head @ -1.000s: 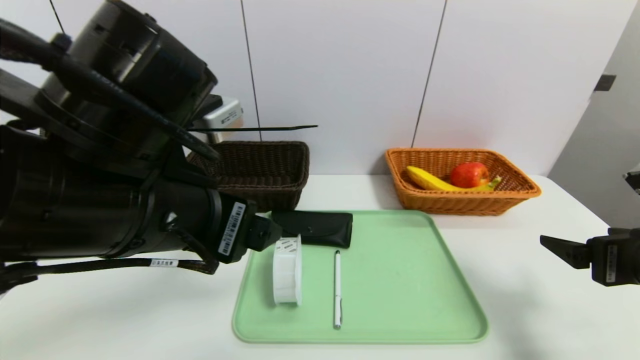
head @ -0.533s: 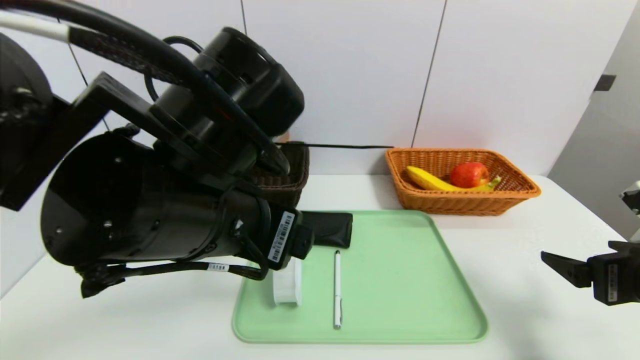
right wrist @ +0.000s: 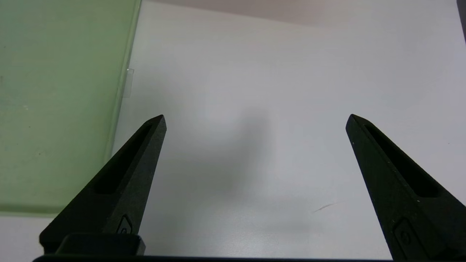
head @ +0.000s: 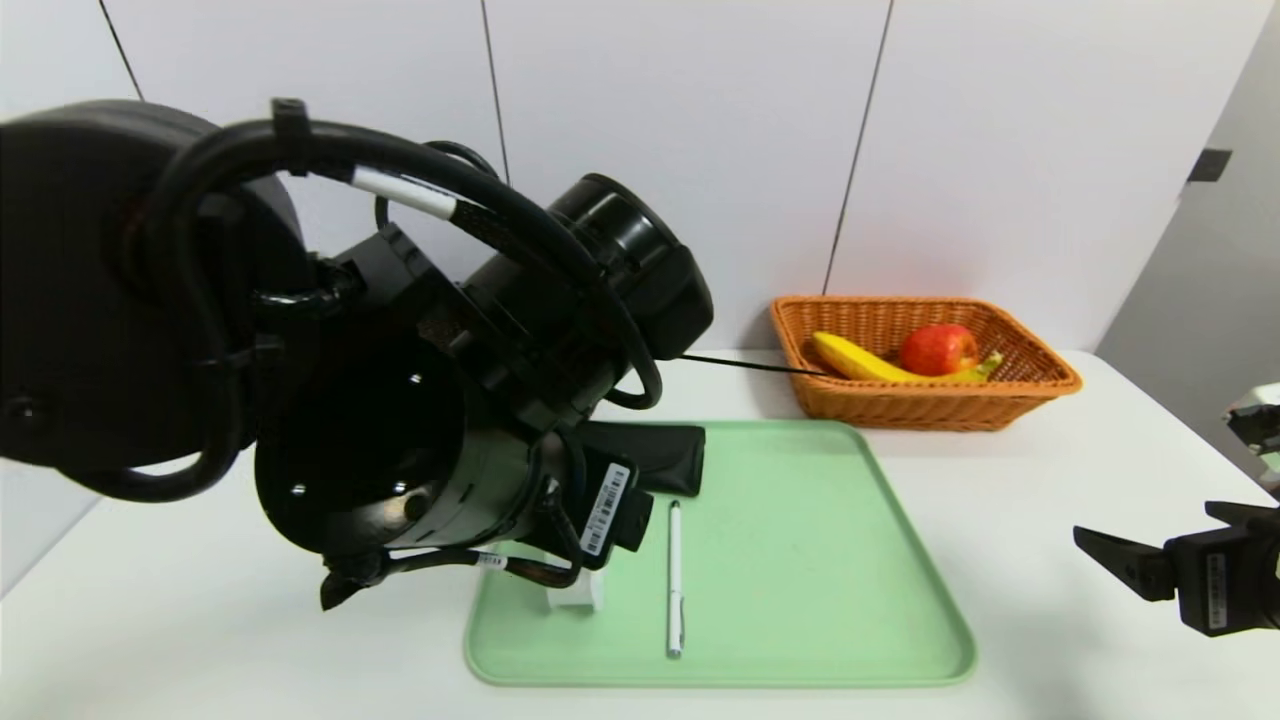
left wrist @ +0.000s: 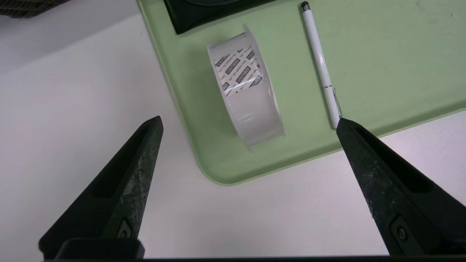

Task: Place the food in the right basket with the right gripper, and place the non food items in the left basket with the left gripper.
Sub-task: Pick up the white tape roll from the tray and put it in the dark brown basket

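The left gripper, wide open with nothing between its fingers, hangs above the near left part of a green tray, on which a white spool stands on its edge beside a slim white pen, while the right gripper, also wide open and holding nothing, is over the white table to the tray's right. Farther back on the tray lies a black pouch, and beyond its far right corner an orange-tan wicker basket holds a yellow banana and a red apple; a corner of a dark woven basket shows in the left wrist view.
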{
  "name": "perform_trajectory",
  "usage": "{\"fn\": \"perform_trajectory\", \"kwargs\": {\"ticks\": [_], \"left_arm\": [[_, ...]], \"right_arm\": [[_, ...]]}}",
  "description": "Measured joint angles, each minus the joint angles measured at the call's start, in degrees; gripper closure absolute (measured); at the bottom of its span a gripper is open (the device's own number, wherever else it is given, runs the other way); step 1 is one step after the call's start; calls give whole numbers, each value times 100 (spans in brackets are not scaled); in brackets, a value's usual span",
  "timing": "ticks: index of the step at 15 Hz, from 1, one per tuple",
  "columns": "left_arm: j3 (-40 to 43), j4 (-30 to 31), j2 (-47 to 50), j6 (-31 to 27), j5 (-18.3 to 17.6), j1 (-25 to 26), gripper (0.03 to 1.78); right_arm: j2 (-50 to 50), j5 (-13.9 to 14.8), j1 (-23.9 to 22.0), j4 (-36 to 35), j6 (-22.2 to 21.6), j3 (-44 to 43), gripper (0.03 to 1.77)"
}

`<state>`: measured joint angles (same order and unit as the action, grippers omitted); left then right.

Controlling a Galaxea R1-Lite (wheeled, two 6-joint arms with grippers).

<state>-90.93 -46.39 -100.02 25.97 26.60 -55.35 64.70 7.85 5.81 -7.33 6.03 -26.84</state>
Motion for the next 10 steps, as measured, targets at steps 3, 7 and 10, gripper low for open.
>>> {"fn": "perform_trajectory", "kwargs": {"ticks": [3,7,10], "left_arm": [[-61,41,-205,112,2,0,12],[-162,9,-435,236,11,26,12],[-163,13,-581,322,10,160,12]], "right_arm": [[-10,-6,7,0,-2,24,10],[-12,-13,16,2,66,37,10],[-15,-39,33,2,85,63,10]]}}
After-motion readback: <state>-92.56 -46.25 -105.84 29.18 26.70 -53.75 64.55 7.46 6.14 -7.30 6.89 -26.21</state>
